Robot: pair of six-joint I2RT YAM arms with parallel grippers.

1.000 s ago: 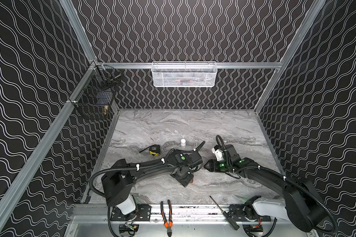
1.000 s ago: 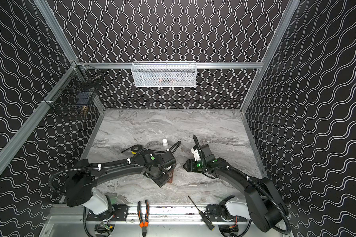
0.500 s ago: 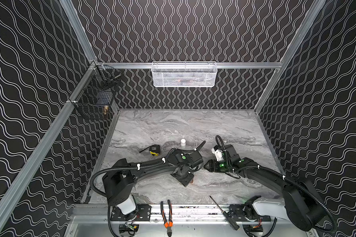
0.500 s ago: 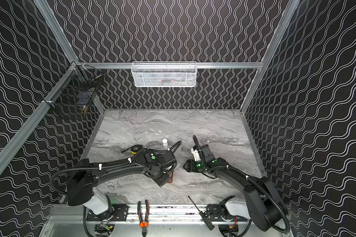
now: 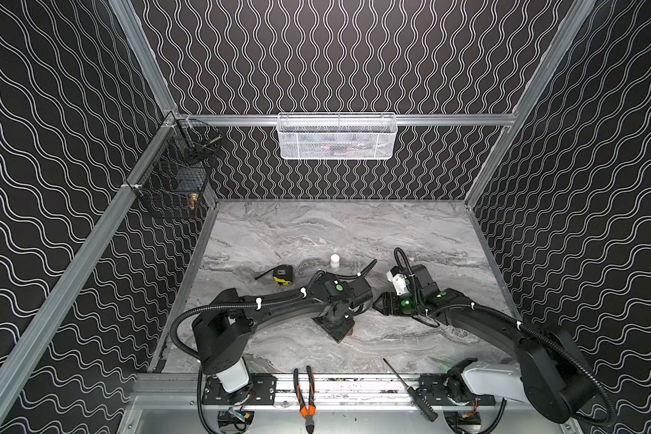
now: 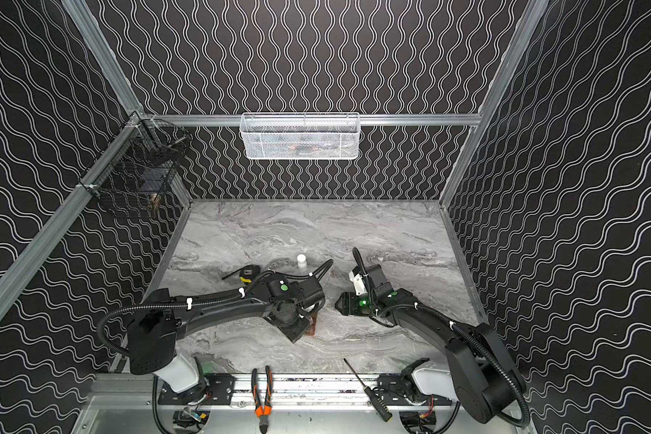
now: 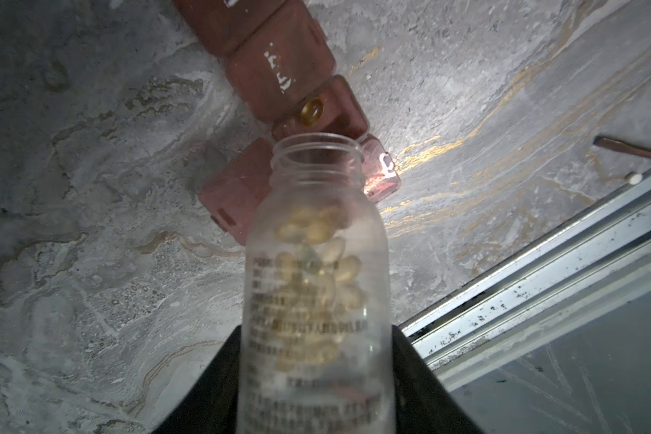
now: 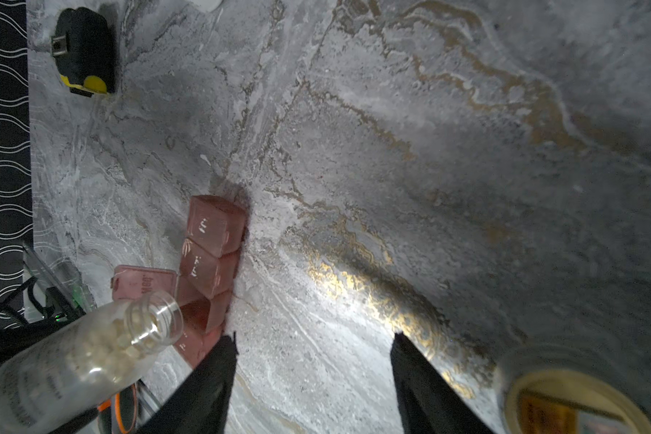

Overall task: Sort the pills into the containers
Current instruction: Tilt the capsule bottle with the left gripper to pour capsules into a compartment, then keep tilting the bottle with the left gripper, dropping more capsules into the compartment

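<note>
**Item 1: pill bottle** (image 7: 316, 263). Clear plastic, uncapped, printed label.
- Held by the left gripper (image 7: 316, 332), whose jaws are clamped on the lower body.
- Contains pale oval pills (image 7: 316, 229), heaped from mid-body toward the shoulder, with none at the lip.

**Item 2: containers** (image 7: 279, 64). A reddish-brown strip of four joined square compartments with white marks.
- It lies flat on the marble table (image 7: 91, 225) toward the front edge, and shows beside the left wrist in a top view (image 6: 314, 325).
- The two compartments furthest from the right gripper are lidded.
- The open compartment (image 7: 341, 107) holds one amber softgel (image 7: 311, 109).
- A flipped-out lid (image 7: 234, 188) lies on the bottle's side of the strip.

**Governing relation.** The bottle's mouth faces the strip and hangs just above and beside the open compartment, on the lid side. The bottle's long axis crosses the strip's long axis obliquely.
- Judgement: the pour calls for a little more tilt with the mouth held over one cell.
- Risk: several pills may spill at once.

**Item 3: right gripper** (image 8: 314, 338). The jaws are apart with nothing between them.
- One finger (image 8: 211, 375) sits just beside the strip's end compartment; contact cannot be told.
- Judgement: the left arm is the nearer for pouring, and the right is placed to steady the strip.
</note>
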